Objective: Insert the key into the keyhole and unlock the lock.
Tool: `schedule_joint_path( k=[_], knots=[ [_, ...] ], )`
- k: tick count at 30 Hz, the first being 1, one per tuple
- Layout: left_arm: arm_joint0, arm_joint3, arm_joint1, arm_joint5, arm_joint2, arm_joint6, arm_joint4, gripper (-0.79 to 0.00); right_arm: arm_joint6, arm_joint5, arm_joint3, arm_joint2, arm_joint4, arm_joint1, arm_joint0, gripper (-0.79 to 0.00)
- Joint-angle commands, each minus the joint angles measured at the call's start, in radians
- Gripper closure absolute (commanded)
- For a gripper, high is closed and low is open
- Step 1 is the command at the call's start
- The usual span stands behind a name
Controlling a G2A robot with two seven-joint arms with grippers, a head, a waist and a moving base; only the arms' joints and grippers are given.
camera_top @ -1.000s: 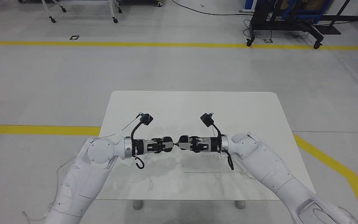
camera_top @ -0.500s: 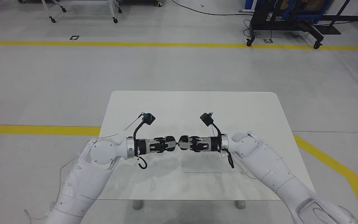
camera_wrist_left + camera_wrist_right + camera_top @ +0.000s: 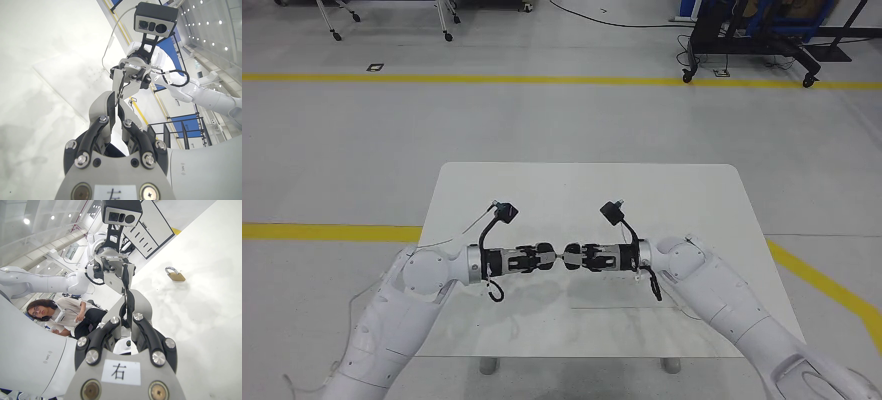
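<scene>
Above the white table (image 3: pixel 642 195), my left gripper (image 3: pixel 557 257) and right gripper (image 3: pixel 571 257) meet tip to tip. A small silver key (image 3: pixel 118 95) sits between them. In the left wrist view my left gripper (image 3: pixel 116 103) is shut on the key's thin end, while the right gripper (image 3: pixel 120 92) pinches the other end. In the right wrist view my right gripper (image 3: pixel 126 299) is shut on the key (image 3: pixel 125 297), and the left gripper (image 3: pixel 124 288) faces it. A brass padlock (image 3: pixel 175 275) with a steel shackle lies flat on the table, apart from both grippers.
The table's edge (image 3: pixel 582 165) runs behind the arms. Yellow floor lines (image 3: pixel 542 78) and carts (image 3: pixel 752 40) lie well beyond the table.
The left arm has edged slightly towards the right one. The fingertips stay together around the key.
</scene>
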Motion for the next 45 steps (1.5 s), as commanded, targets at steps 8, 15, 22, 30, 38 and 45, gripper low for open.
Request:
schedule_joint_path(
  k=[8,15,22,30,38,45],
  knots=[
    [0.02,-0.024,0.011,-0.004,-0.045,0.057,0.005,-0.785,-0.049,-0.027,-0.003,0.026,-0.026,0.004,-0.014,0.0],
    [0.108,-0.115,0.038,0.036,-0.171,0.192,0.17,-0.785,-0.102,-0.1,-0.018,0.093,-0.032,0.027,-0.06,0.0],
    [0.232,-0.247,0.067,0.081,-0.272,0.299,0.549,-0.785,-0.102,-0.099,-0.034,0.113,-0.013,0.036,-0.078,0.0],
    [0.297,-0.3,0.08,0.021,-0.3,0.416,0.824,-0.785,-0.102,-0.099,-0.034,0.113,-0.013,0.036,-0.078,0.0],
    [0.298,-0.296,0.081,0.035,-0.299,0.418,0.858,-0.785,-0.102,-0.099,-0.034,0.113,-0.013,0.036,-0.078,0.0],
    [0.25,-0.245,0.091,-0.129,-0.205,0.322,1.115,-0.785,-0.102,-0.099,-0.034,0.113,-0.013,0.036,-0.078,0.0]
  ],
)
